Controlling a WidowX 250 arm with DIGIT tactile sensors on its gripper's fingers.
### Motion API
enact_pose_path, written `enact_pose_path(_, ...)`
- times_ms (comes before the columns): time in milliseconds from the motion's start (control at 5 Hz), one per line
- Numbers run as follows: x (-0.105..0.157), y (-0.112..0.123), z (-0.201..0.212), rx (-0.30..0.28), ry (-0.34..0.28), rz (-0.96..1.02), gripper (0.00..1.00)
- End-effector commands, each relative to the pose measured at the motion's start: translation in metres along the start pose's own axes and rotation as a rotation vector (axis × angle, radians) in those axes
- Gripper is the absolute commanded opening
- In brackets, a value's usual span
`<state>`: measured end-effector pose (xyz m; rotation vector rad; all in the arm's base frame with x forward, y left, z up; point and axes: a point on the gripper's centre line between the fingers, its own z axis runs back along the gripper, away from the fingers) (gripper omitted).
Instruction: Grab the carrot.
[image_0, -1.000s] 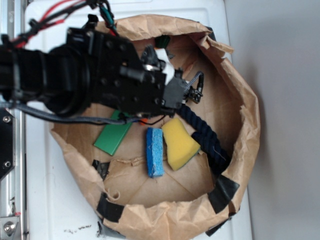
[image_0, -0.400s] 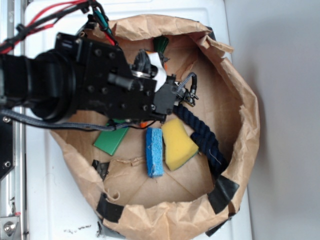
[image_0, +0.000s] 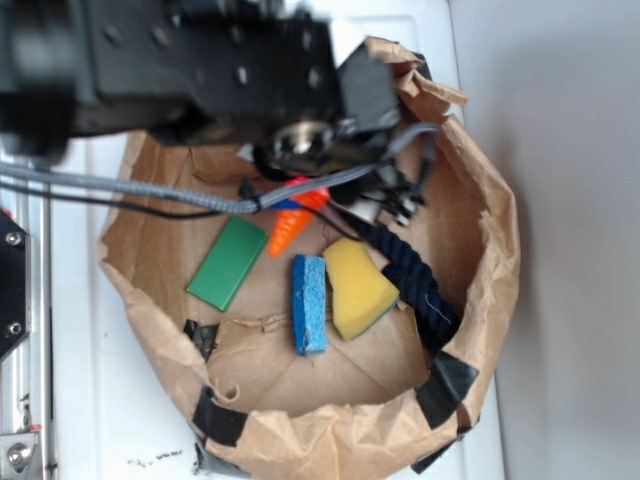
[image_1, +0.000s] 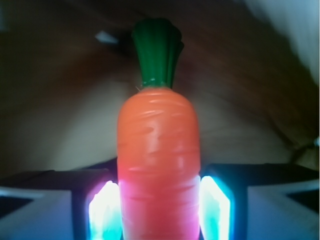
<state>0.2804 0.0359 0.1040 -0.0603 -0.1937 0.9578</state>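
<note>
2 sponges (image_0: 310, 304), green card (image_0: 227, 263), dark rope (image_0: 410, 280) inside paper bag (image_0: 497, 240), claw (image_1: 159, 207) clamping carrot (image_1: 158, 165).

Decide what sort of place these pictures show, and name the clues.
Probably a lab bench for robot trials, not a kitchen: a crumpled paper bag taped open on a white surface, holding sponges, a rope and a toy carrot in the gripper.

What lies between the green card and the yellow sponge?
In the exterior view, the blue sponge lies between the green card and the yellow sponge.
</note>
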Motion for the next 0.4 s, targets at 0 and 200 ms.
enact_pose_path(0,-0.016,-0.010,0.055,-0.086,0.059,-0.427,0.00)
enact_pose_path(200,-0.032,-0.010,0.062,0.035,0.061,-0.522,0.00)
